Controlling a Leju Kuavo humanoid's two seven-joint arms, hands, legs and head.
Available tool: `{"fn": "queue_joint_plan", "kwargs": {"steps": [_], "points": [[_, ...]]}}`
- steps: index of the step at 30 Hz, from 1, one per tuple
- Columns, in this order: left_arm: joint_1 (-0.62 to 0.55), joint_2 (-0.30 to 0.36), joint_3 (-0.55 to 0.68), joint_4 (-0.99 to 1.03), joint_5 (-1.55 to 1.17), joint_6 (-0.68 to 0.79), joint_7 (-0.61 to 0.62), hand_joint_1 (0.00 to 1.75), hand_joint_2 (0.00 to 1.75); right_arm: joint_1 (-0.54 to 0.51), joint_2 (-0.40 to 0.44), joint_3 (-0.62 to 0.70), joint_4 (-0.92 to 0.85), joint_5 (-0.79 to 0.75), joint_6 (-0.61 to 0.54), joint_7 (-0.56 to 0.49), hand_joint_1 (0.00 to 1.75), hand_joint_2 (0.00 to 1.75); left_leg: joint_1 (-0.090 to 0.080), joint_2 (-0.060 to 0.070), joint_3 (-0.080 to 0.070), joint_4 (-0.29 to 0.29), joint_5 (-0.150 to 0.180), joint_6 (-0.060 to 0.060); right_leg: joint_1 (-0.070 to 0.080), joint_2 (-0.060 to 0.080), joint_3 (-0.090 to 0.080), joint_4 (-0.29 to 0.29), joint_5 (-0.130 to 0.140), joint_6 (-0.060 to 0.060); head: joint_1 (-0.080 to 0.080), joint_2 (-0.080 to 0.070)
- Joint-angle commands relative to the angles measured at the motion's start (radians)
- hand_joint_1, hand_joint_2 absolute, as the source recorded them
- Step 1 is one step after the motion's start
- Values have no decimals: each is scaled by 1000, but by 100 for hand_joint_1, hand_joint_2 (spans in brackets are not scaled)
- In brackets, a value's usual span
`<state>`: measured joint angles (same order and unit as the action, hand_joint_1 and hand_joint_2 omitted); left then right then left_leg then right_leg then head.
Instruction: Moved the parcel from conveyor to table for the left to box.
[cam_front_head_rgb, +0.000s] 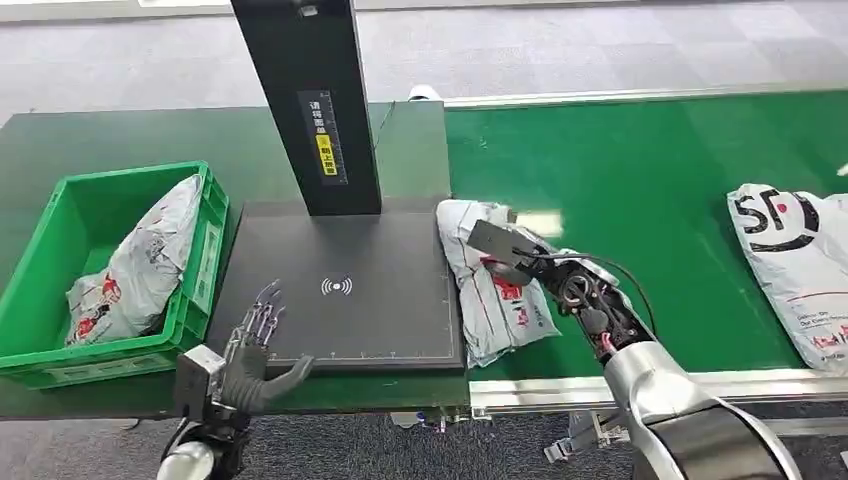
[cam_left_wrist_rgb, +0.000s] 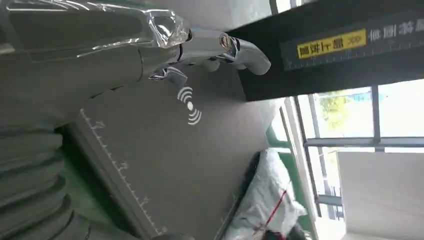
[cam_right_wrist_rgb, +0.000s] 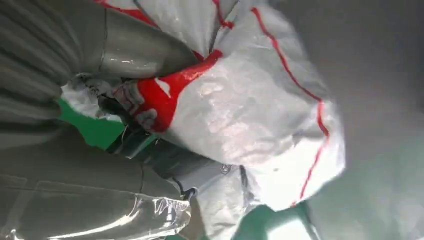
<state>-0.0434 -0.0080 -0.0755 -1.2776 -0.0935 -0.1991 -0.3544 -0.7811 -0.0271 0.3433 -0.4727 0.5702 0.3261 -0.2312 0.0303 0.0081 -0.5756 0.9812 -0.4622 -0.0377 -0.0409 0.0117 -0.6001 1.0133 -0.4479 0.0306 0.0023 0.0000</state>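
Note:
A white parcel with red print lies at the left end of the green conveyor, its edge against the black scanner pad. My right hand is on top of it. The right wrist view shows the thumb pressed on the crumpled parcel and the darker fingers curled under a fold, so the hand grips it. My left hand hovers open over the pad's front-left corner, fingers spread. In the left wrist view that hand reaches over the pad, with the parcel beyond.
A green crate at the left of the table holds another white parcel. A black post rises from the back of the pad. A second parcel lies further right on the conveyor. A metal rail edges the conveyor's front.

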Motion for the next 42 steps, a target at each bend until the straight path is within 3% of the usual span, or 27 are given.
{"fn": "queue_joint_plan", "kwargs": {"steps": [1,10,17,21,24,27,33,35,42], "points": [[47,-1,46,-42,-1,-6,-10,0,175,-43,55,-91,-95,-162,-76,-96,175,175,-1,3,0,0,-1,3,0,2,-1,0,0,-3,0,0],[37,-3,57,-21,3,-6,-50,0,175,8,59,-169,-229,-347,-152,-236,175,175,0,1,2,-1,-1,3,1,0,1,-1,0,-4,0,0],[26,-4,60,-12,1,12,-72,0,175,32,62,-172,-273,-381,-165,-258,175,175,0,0,2,-1,0,4,2,-1,2,-2,0,-5,0,0],[-1,-16,73,-6,-25,102,-95,0,175,47,62,-132,-276,-406,-146,-263,175,175,0,-2,0,0,0,2,1,-3,1,-1,0,-3,0,0],[-11,-18,79,-7,2,134,-109,0,175,21,72,-62,-177,-418,-56,-203,175,175,0,-1,1,-1,0,3,1,-1,1,-1,0,-3,0,0],[-15,-16,76,-5,4,136,-109,0,175,15,83,-56,-149,-419,-66,-211,175,175,0,1,1,-1,0,2,1,0,0,-1,0,-3,0,0],[-46,-29,81,-11,57,217,-162,0,175,-15,137,77,32,-382,-2,-140,175,175,0,1,1,0,-1,2,1,0,1,-1,0,-3,0,0],[-63,-32,73,-3,71,222,-168,0,175,-17,143,94,86,-406,84,-96,175,175,0,1,2,-1,-1,4,2,0,2,-2,0,-4,0,0],[-88,-33,60,22,100,234,-178,0,175,-25,137,139,127,-430,227,-39,175,175,0,-2,2,-1,0,4,1,-3,2,-2,0,-4,0,0]]}}
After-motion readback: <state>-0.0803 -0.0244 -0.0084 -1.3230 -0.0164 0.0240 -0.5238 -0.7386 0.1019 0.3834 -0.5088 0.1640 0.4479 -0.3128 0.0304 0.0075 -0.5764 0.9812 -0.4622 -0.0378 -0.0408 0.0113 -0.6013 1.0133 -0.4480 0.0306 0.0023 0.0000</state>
